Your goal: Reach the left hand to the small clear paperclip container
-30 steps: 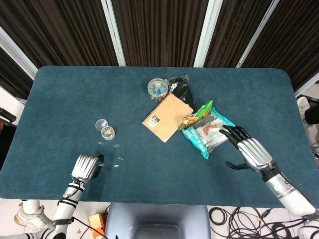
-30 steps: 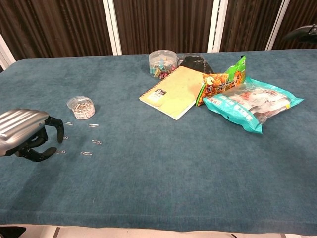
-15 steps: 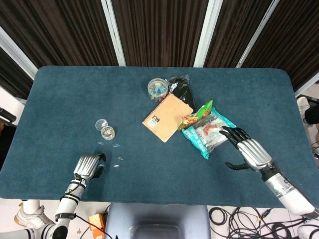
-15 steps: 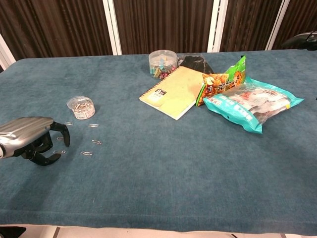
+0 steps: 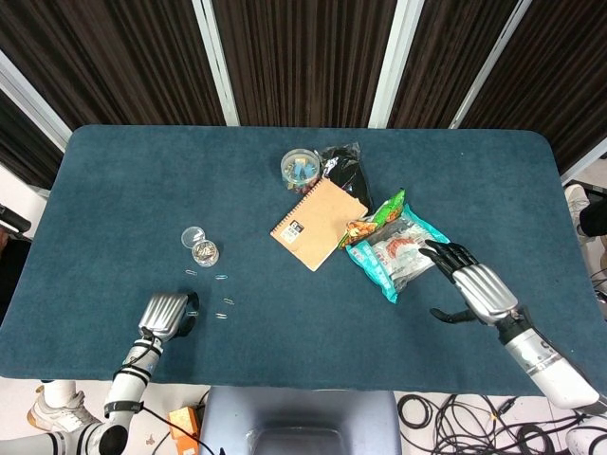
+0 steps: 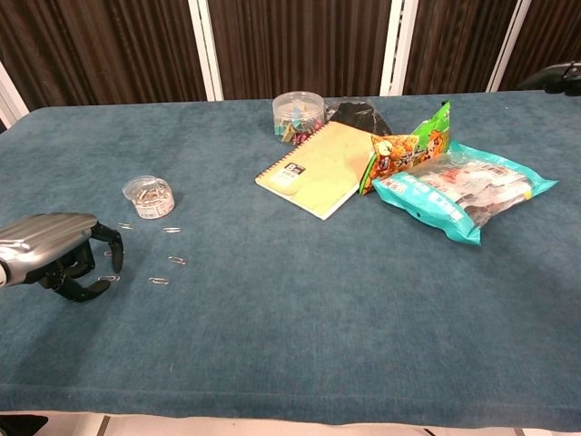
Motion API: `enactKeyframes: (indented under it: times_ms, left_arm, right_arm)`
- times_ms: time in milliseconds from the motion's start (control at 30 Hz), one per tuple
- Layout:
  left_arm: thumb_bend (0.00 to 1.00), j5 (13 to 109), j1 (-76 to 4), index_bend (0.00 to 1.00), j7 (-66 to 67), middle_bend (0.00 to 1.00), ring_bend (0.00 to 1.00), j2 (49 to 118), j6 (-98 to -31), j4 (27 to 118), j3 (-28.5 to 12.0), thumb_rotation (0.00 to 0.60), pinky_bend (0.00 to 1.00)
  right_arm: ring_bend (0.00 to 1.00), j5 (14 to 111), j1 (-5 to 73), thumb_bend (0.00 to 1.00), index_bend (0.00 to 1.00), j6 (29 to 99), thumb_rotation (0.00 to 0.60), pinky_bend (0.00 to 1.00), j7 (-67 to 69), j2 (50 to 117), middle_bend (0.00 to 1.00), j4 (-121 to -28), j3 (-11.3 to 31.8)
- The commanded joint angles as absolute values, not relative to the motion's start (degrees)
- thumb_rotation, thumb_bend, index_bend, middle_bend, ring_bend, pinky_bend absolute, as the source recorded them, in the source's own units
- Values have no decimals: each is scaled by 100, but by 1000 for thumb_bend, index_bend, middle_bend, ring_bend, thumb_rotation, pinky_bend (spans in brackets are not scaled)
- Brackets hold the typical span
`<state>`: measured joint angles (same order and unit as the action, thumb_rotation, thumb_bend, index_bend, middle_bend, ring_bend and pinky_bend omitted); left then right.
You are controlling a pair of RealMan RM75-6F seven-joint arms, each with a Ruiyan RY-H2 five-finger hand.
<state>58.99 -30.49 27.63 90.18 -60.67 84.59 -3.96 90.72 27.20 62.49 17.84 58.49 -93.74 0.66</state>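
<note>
The small clear paperclip container stands open on the blue table's left half, with its round lid lying just behind it. My left hand hovers low near the front left edge, short of the container and to its left in the chest view. Its fingers arch down like a claw with a gap to the thumb and hold nothing. My right hand hovers open at the near right, its fingers spread by the teal snack bag.
Several loose paperclips lie between my left hand and the container. One paperclip sits right by the fingertips. A yellow notebook, a jar of coloured clips, a black bag and an orange-and-green snack pack fill the middle.
My left hand has dropped lower. The right hand has drifted a little to the right.
</note>
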Motion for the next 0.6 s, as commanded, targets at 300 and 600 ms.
enactKeyframes:
  times_ms: [300, 600]
  left_arm:
    - [370, 5782, -3094, 533, 2824, 1000, 1000, 9007, -5945, 8432, -404, 600, 1000]
    - [361, 5708, -3109, 594, 2851, 1000, 1000, 9019, -5914, 8373, -410, 600, 1000]
  right_arm:
    - [0, 9087, 2713, 159, 0, 6261, 600, 0, 1796, 5838, 0, -9371, 57]
    - [0, 9072, 2715, 159, 0, 6231, 600, 0, 1812, 5830, 0, -9367, 48]
